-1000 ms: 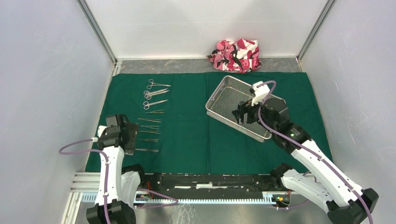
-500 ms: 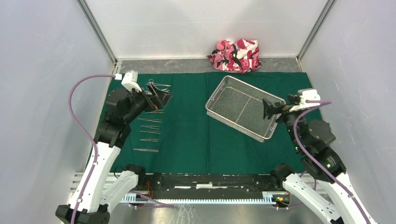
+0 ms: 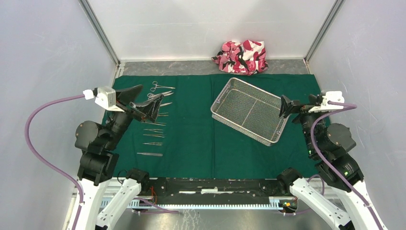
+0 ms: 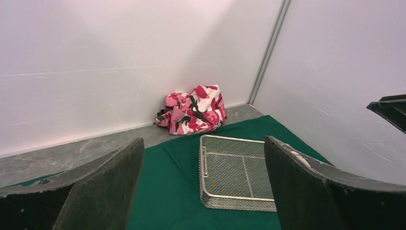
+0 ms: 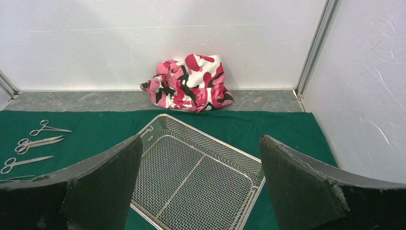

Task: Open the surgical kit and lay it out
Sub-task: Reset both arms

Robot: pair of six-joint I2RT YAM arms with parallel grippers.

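Observation:
The dark green cloth (image 3: 191, 139) lies spread flat on the table. On its right half the silver wire-mesh tray (image 3: 242, 128) sits at an angle with nothing in it. Down the left half runs a column of steel instruments: scissors (image 3: 162, 86) at the far end, slim forceps (image 3: 153, 130) in the middle and a scalpel handle nearest me. My left gripper (image 3: 143, 101) hovers open above that column, holding nothing. My right gripper (image 3: 293, 107) hangs open just right of the tray, apart from it. Both wrist views look between wide-spread fingers (image 4: 115, 187) (image 5: 297, 182) at the tray (image 4: 237, 203) (image 5: 210, 143).
A pink-white-black camouflage bundle (image 3: 242, 56) lies on the grey strip behind the cloth, against the back wall. White walls with metal corner posts close in the left, back and right. The arm bases and a black rail run along the near edge.
My right gripper has pulled back out of the tray to the right and opened wide. My left arm rose from the front left of the cloth and now hovers over the instrument column.

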